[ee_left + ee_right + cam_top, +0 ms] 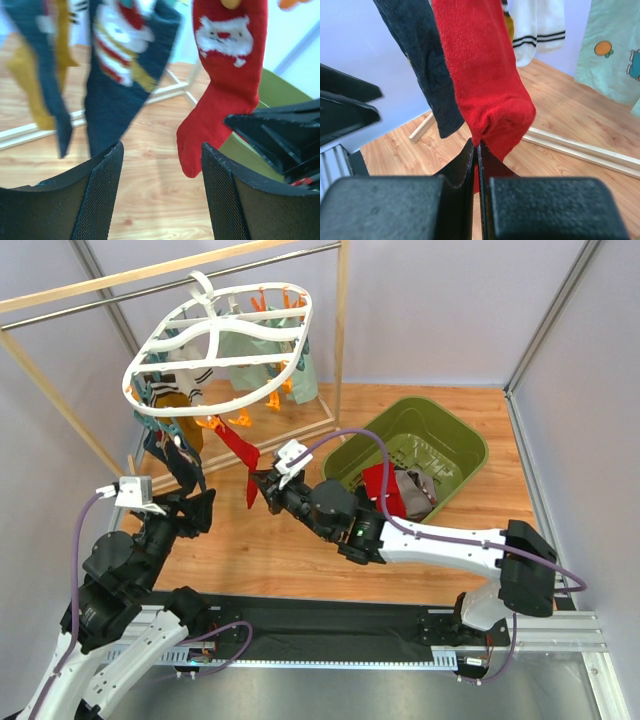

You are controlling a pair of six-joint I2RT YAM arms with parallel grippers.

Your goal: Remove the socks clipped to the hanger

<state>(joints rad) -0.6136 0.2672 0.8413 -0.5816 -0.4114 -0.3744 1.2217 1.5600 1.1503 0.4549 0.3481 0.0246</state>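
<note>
1. left arm (110,580): we see it rise from its base at the near left, elbow bent, forearm reaching far and slightly right
2. left gripper (200,505): jaws parted wide, the two fingers (107,185) well apart and pointing toward the far side
3. right arm (440,540): from its base at the near right we follow it stretched low and leftward across the middle, wrist pointing left
4. right gripper (262,485): jaws pressed together, pinching the lower part of the red sock (485,85)
5. we note the two grippers near each other but apart, the right one to the right of the left
</note>
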